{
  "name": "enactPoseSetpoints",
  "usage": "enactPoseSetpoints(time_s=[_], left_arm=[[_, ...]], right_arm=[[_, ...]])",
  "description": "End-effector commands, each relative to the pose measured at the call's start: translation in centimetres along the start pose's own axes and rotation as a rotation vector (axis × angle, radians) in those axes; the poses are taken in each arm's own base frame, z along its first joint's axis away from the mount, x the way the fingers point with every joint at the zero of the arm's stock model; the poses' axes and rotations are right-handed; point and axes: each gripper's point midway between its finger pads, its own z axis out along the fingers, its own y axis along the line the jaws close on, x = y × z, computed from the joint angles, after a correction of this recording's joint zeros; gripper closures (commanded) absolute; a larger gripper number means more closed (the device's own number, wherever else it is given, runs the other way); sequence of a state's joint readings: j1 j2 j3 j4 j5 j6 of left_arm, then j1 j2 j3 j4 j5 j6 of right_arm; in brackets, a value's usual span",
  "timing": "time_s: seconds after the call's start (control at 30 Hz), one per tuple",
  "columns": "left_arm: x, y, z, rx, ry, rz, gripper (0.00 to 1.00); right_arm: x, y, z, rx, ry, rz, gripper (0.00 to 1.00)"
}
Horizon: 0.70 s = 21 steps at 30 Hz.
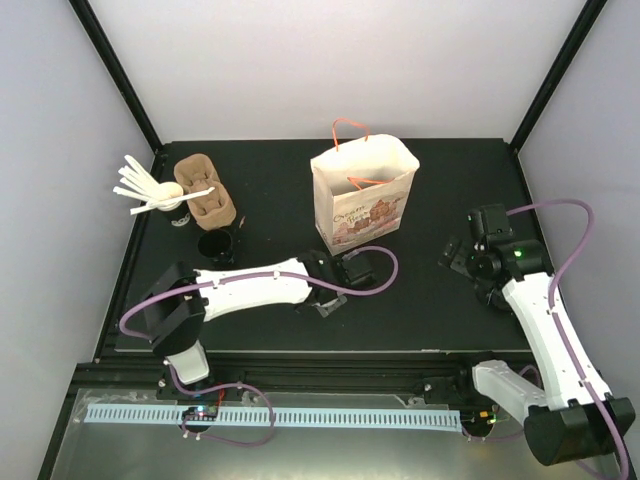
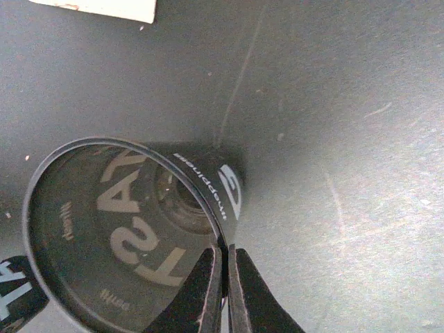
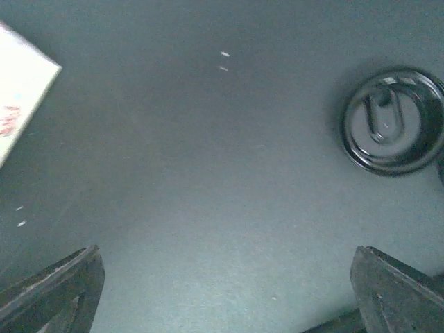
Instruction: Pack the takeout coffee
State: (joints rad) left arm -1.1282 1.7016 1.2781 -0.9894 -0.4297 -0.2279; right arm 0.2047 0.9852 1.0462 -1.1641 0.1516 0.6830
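In the lower left of the left wrist view, a black cup (image 2: 104,236) with white lettering is seen tilted, dark inside facing the camera. Its rim is pinched by the left gripper (image 2: 223,257), which is clamped tight. In the right wrist view, the right gripper (image 3: 225,281) is spread wide with nothing held. At upper right, a black lid (image 3: 393,119) is seen flat on the dark table (image 3: 208,152).

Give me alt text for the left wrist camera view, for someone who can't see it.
The left gripper pinches the rim of a lidless black paper cup, one finger inside and one outside, its open mouth facing the camera. White lettering marks its outer wall; the black table lies behind, and a corner of the paper bag shows top left.
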Motion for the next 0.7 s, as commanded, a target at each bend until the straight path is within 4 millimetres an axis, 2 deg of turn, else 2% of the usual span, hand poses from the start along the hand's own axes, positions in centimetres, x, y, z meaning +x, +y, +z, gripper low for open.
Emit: enactPoseSetpoints(time_s=[0.0, 0.07, 0.13, 0.2, 0.27, 0.33, 0.53, 0.67], left_arm=[[-0.9, -1.7, 0.4, 0.054, -0.031, -0.045, 0.95], [-0.9, -2.4, 0.5, 0.090, -0.029, -0.053, 0.92], [-0.8, -2.8, 0.4, 0.117, -0.029, -0.053, 0.87], [-0.9, -2.8, 0.1, 0.125, -0.034, -0.053, 0.76], [-1.0, -2.6, -0.4, 0.131, -0.045, -0.058, 0.61], [-1.1, -2.3, -1.0, 0.137, -0.061, -0.068, 0.52], [-1.5, -1.2, -2.4, 0.135, -0.077, -0.076, 0.46], [-2.5, -0.2, -4.7, 0.142, -0.121, -0.083, 0.39]], right_arm=[[1.0, -3.8, 1.7, 0.151, 0.070, 0.079, 0.00], [1.0, -4.4, 2.0, 0.155, 0.083, 0.118, 0.00], [0.9, -4.2, 2.1, 0.130, 0.084, 0.137, 0.00], [0.9, -3.7, 2.1, 0.104, 0.085, 0.145, 0.00], [0.9, -3.7, 2.1, 0.098, 0.084, 0.145, 0.00], [1.0, -3.9, 2.2, 0.109, 0.083, 0.133, 0.00], [1.0, -4.6, 2.6, 0.154, 0.092, 0.115, 0.00], [1.1, -5.3, 2.8, 0.196, 0.096, 0.113, 0.00]])
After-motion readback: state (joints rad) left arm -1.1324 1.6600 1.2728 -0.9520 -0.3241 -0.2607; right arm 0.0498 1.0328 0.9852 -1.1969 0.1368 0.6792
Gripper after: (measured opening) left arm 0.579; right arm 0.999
